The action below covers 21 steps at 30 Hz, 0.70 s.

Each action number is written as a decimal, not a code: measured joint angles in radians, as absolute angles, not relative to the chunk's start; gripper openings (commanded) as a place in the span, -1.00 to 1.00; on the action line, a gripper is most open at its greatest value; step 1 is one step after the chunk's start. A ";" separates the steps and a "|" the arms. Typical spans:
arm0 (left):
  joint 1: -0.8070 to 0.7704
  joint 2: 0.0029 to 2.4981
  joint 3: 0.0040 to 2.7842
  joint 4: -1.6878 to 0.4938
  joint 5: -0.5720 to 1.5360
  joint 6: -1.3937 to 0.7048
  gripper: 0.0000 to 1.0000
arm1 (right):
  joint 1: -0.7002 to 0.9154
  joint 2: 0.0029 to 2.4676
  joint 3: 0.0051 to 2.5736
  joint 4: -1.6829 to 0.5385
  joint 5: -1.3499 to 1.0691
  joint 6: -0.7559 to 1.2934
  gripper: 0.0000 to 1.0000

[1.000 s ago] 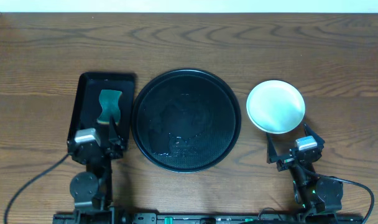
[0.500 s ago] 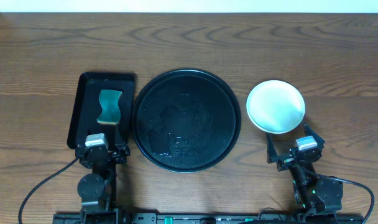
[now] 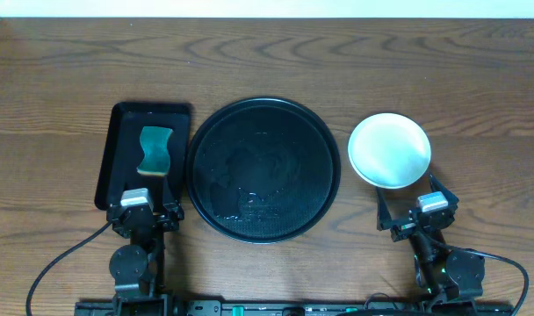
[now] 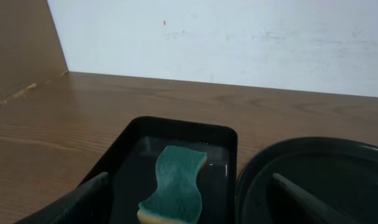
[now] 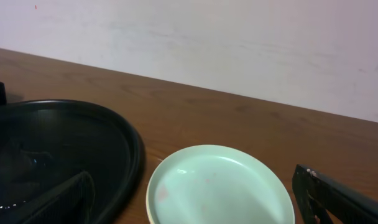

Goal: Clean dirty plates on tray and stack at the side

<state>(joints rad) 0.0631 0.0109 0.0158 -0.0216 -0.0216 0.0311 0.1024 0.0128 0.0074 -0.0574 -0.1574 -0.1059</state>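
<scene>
Checking in from the remote seat. The left tool (image 3: 144, 209) is spread wide with nothing between its fingers, held well above the near edge of the small rectangular tray (image 3: 118, 132). Straight ahead of it, inside that tray, a green sponge (image 4: 174, 180) with a wavy outline lies flat. It has a yellowish layer underneath, and the tray floor around it looks wet and glossy.

The big round tray (image 3: 263, 114) is ahead and to the right of the left tool, just beside the rectangular one. I honestly can't tell whether the two rims touch. Its textured surface has shiny wet patches near the middle.

The right tool (image 3: 414, 206) is wide open too and grips nothing, well above the bench (image 3: 56, 79). The plates (image 3: 390, 149) sit directly ahead of it and very close, resting on the bench. They're to the right of the round tray, near its rim, with a thin strip of wood showing between. The top one is pale mint, right side up, with a couple of faint pinkish marks. From the right wrist camera I catch a yellowish edge peeking out under its near left side. How many are underneath I can't make out.

A plain white wall (image 5: 239, 43) runs along the far side of the bench.
</scene>
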 measured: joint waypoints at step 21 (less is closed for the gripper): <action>0.063 0.011 0.016 -0.022 -0.022 0.032 0.57 | 0.102 0.013 0.007 -0.057 -0.158 -0.106 0.98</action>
